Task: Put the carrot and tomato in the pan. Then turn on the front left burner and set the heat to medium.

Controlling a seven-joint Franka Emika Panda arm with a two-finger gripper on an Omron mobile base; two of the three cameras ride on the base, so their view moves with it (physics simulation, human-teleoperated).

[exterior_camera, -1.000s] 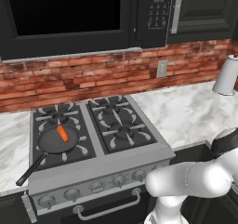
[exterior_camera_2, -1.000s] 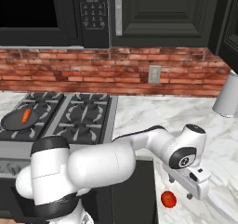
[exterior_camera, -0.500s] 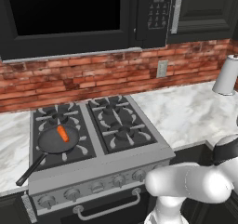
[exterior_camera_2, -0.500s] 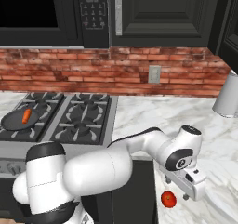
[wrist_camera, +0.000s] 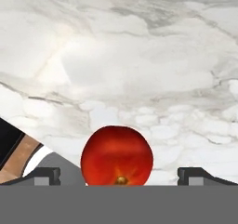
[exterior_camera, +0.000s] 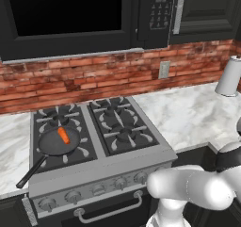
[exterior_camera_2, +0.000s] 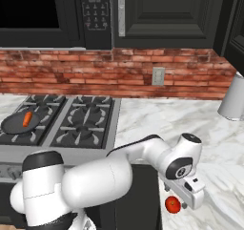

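Observation:
The black pan (exterior_camera: 52, 146) sits on the front left burner (exterior_camera: 81, 152) with the orange carrot (exterior_camera: 63, 135) lying inside it. From the right base view, the pan (exterior_camera_2: 14, 124) and carrot (exterior_camera_2: 27, 119) are at the far left. The red tomato (exterior_camera_2: 172, 204) rests on the marble counter near its front edge, right of the stove. My gripper (exterior_camera_2: 178, 203) hangs low over it, open. In the hand view the tomato (wrist_camera: 117, 154) lies between the two fingertips (wrist_camera: 45, 175), which stand wide and clear of it on both sides.
The steel stove (exterior_camera: 108, 162) has a row of knobs (exterior_camera: 98, 189) along its front panel. A paper towel roll (exterior_camera: 229, 76) stands at the far right of the marble counter (exterior_camera_2: 157, 124). A microwave (exterior_camera: 70, 14) hangs above the stove.
My hand has dropped and shifted slightly left, closer over the tomato. The jaws stay wide. Pan, carrot and tomato have not moved.

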